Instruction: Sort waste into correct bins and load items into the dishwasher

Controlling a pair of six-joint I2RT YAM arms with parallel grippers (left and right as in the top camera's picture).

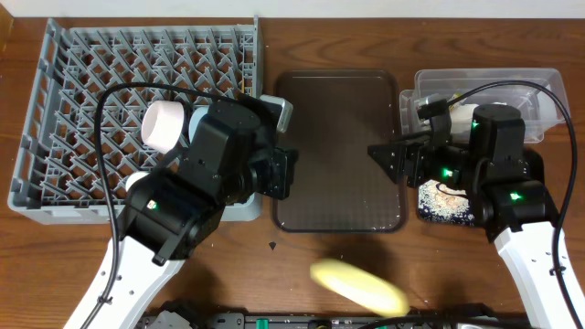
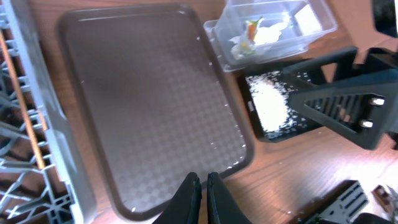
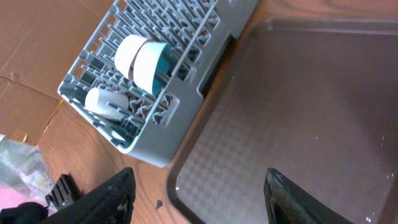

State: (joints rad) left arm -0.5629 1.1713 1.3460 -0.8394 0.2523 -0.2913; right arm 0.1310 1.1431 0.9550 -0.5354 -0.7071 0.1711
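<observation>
Yellow round plate [image 1: 358, 287] is tilted and moving in the air near the front table edge, blurred in the overhead view. It is well apart from both arms and neither holds it. It looks like the only dish not yet in the large grey pegged plastic dish rack [image 1: 82, 91].

Rack already has the white bowl [image 3: 127, 53] and light blue bowl [image 3: 152, 65] side by side on edge. The small white cup [image 3: 102, 102] is near the corner and a thin wooden chopstick [image 2: 22, 106] lies along a row.

Waste looks sorted:
- Green-yellow snack wrapper [image 2: 250, 31] and crumpled white napkin [image 2: 273, 34] are in the clear plastic tub [image 2: 314, 25].
- Pale rice scraps [image 2: 270, 102] are in the shallow black tray [image 2: 281, 133].
- Dark brown serving tray [image 1: 338, 151] is bare apart from a few specks.

Left gripper [image 2: 200, 190] hangs over the serving tray's left edge, fingers pressed together on nothing. Right gripper [image 3: 199, 186] is spread wide and empty, above the tray's right side.

Likely step is to fetch the plate. Flat on wood it would give little to grab, so pinch the rim with one finger under the lip. Slide it to the table edge if needed. Stand it upright between pegs in a free row, clear of the bowls.

Surface is a brown wooden tabletop with one dark crumb [image 1: 272, 245] in front of the serving tray. Brown cardboard shows beyond the rack in the right wrist view.
</observation>
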